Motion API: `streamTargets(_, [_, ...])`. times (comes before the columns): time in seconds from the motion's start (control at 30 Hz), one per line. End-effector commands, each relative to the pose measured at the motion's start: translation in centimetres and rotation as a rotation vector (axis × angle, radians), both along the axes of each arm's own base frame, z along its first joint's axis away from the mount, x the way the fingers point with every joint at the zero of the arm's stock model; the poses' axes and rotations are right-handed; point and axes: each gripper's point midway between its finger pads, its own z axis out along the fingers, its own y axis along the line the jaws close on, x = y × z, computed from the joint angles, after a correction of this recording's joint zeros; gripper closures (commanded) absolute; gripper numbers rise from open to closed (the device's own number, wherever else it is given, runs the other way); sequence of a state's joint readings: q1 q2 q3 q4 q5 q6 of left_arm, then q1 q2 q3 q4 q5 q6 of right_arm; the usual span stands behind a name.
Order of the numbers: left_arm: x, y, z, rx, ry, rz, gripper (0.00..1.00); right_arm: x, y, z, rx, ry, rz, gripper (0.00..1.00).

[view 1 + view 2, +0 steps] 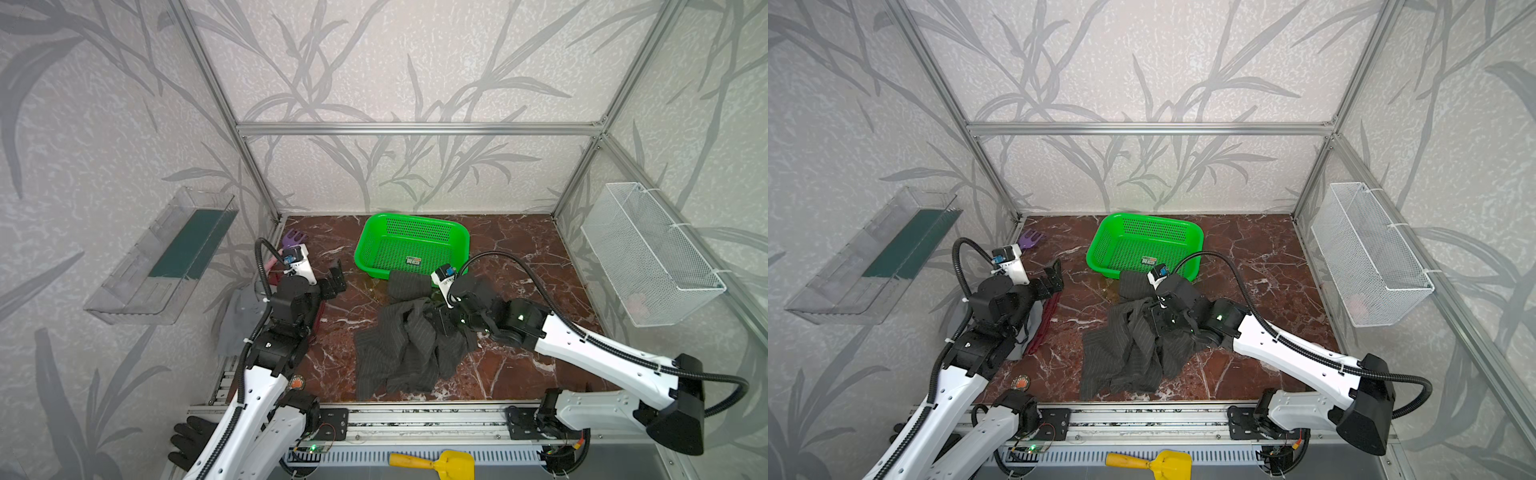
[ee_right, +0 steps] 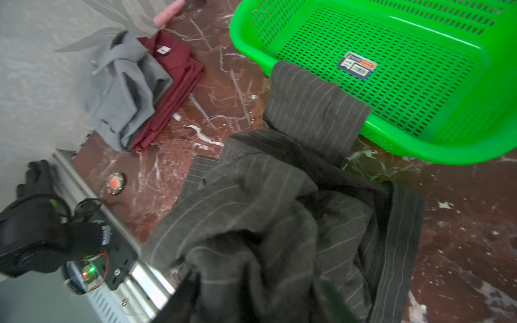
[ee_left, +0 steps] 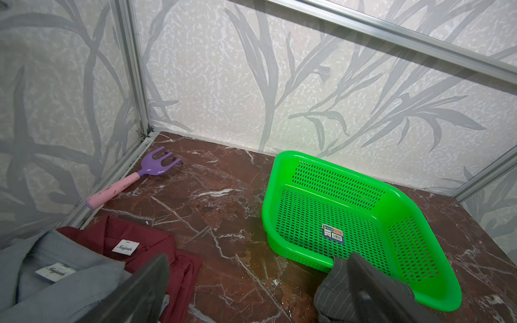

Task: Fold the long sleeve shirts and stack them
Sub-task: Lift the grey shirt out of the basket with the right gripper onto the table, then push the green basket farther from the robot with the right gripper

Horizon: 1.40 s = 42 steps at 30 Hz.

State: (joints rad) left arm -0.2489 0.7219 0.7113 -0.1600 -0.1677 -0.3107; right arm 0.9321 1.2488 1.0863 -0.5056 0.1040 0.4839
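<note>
**Desk:** What does your feed show of the laundry?

**Operator:** I see the dark charcoal pinstriped trousers crumpled in a heap near the middle of the marble table, toward the front edge. One folded end of it leans on the near rim of the green perforated basket.

**Desk:** And on the right side?

**Operator:** My right gripper is down on the heap's right part. From its wrist camera the jaws stand parted, with striped cloth bunched between them. I can't tell whether either finger touches the fabric.

**Desk:** The other arm?

**Operator:** My left gripper is held over bare marble, jaws spread wide with nothing in them. It sits left of the basket.

**Desk:** Anything else folded?

**Operator:** The mid-grey collared shirt lies on top of the dark red shirt at the table's left edge. Both are roughly folded, collar labels showing. A purple toy rake lies in the back left corner
</note>
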Motion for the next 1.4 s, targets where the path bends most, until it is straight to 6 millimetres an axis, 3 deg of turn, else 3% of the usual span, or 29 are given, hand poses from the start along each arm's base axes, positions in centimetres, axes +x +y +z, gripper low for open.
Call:
streamTargets(0.0, [0.2,-0.8,-0.5,-0.004,0.039,-0.035,0.01,5.4,-3.6,4.0,0.042,-0.103,-0.204,0.25])
streamTargets(0.13, [0.5,-1.1,-1.1,0.002,0.07,-0.048,0.01,11.9,-9.3,2.5,0.051,-0.031,-0.415,0.22])
streamTargets(0.27, [0.5,-1.1,-1.2,0.014,0.082,-0.047,0.01,16.8,-12.4,-0.6,0.001,0.02,-0.548,0.2])
streamTargets(0.47, [0.5,-1.1,-1.4,0.025,0.09,-0.049,0.01,22.0,-12.3,-6.3,0.031,0.175,-0.591,0.21])
streamTargets(0.7, [0.5,-1.4,-1.7,0.036,0.105,-0.059,0.01,25.4,-12.0,-11.1,0.022,0.267,-0.635,0.29])
streamTargets(0.87, [0.6,-1.6,-1.9,0.046,0.113,-0.064,0.01,26.0,-13.3,-12.4,0.054,0.309,-0.729,0.49])
streamTargets(1.03, [0.7,-1.8,-2.2,0.047,0.124,-0.073,0.01,25.4,-17.7,-11.8,0.033,0.219,-0.922,0.83])
streamTargets(1.13, [0.9,-2.1,-2.3,0.042,0.133,-0.085,0.01,24.5,-20.3,-11.9,0.066,0.221,-1.02,0.96])
streamTargets(1.33, [1.1,-3.4,-2.7,0.013,0.154,-0.148,0.01,20.3,-27.0,-11.4,0.105,0.201,-1.273,1.0])
streamTargets(1.37, [1.2,-3.8,-2.8,0.005,0.159,-0.166,0.01,19.6,-28.1,-10.3,0.113,0.164,-1.312,1.0])
